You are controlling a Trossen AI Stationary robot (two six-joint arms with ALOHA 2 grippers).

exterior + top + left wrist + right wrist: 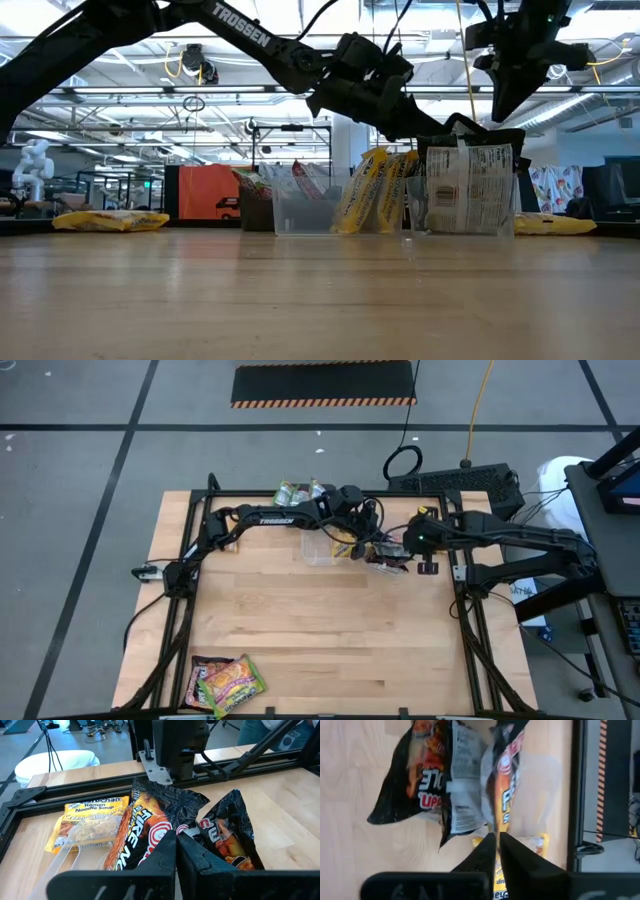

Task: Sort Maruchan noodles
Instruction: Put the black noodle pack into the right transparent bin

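Observation:
Two dark red-and-black noodle packets [155,827] stand on edge in a clear tub [465,215] at the table's far middle. Yellow packets [370,190] stand beside them, in a second clear tub [300,215]. My left gripper [176,837], also seen in the low view [425,125], is shut and slants down at the dark packets' top. My right gripper [497,840] hangs over the same tub [498,112], its fingers a slit apart at one dark packet's tip [492,827]. My left gripper's shut fingertips [167,842] lie against the upper edge [186,827] of a dark packet, slanting down from the table's left. I cannot tell whether they pinch that edge or only rest on it. My right gripper points down at the packet's narrow end; I cannot tell whether it touches.
Green-edged packets [297,491] lie at the far edge behind the tubs. A pile of packets [225,680] lies at the near left corner. The black frame rails [465,590] run along the table's sides. Bare wood [330,630] fills the middle.

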